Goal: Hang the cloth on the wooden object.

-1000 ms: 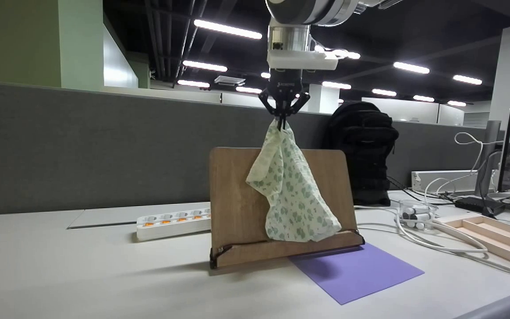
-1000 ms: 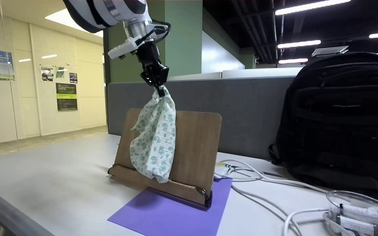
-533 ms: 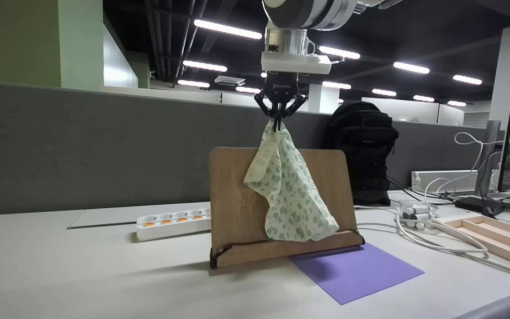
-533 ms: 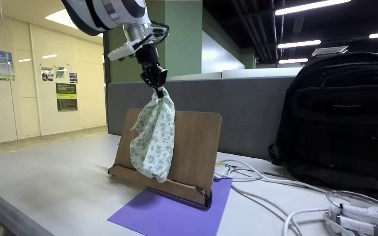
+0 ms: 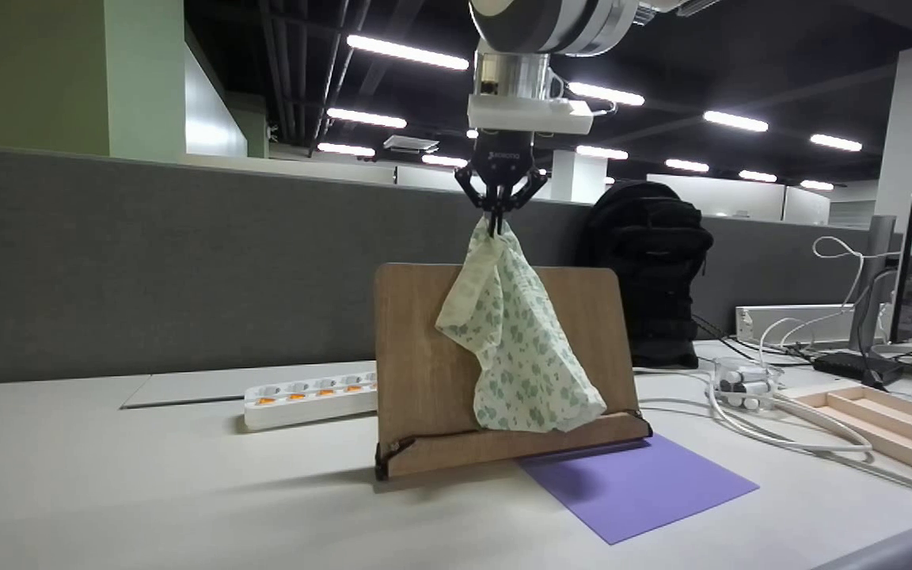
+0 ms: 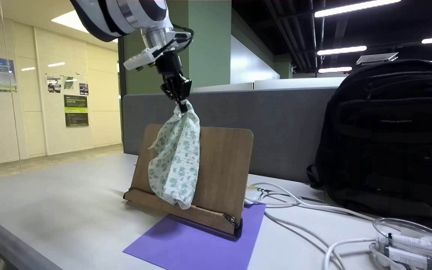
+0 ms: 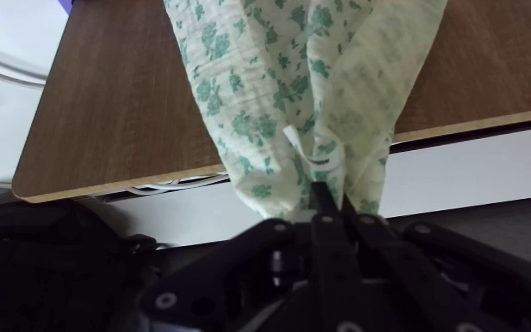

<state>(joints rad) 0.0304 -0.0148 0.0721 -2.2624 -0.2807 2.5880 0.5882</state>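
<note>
The cloth, pale cream with green floral print, hangs from my gripper in both exterior views (image 5: 531,364) (image 6: 182,161). My gripper (image 5: 495,228) is shut on its gathered top and stands above the board's top edge; it also shows in an exterior view (image 6: 183,108) and the wrist view (image 7: 333,193). The wooden object, a brown slanted board (image 5: 424,340), stands upright behind the cloth (image 6: 225,161). The cloth drapes down the front side of the board to near its low ledge (image 5: 456,455). In the wrist view the cloth (image 7: 247,92) crosses the board's top edge (image 7: 127,184).
A purple sheet (image 5: 646,491) lies partly under the board. A white power strip (image 5: 305,404) lies behind it. A black backpack (image 6: 384,142), white cables (image 6: 294,202), a clear container with small bottles (image 6: 411,243) and a light wooden tray (image 5: 891,427) stand around.
My gripper and the top of the cloth moved slightly left in an exterior view, then stayed nearly still over the last half second. The board has not moved.
</note>
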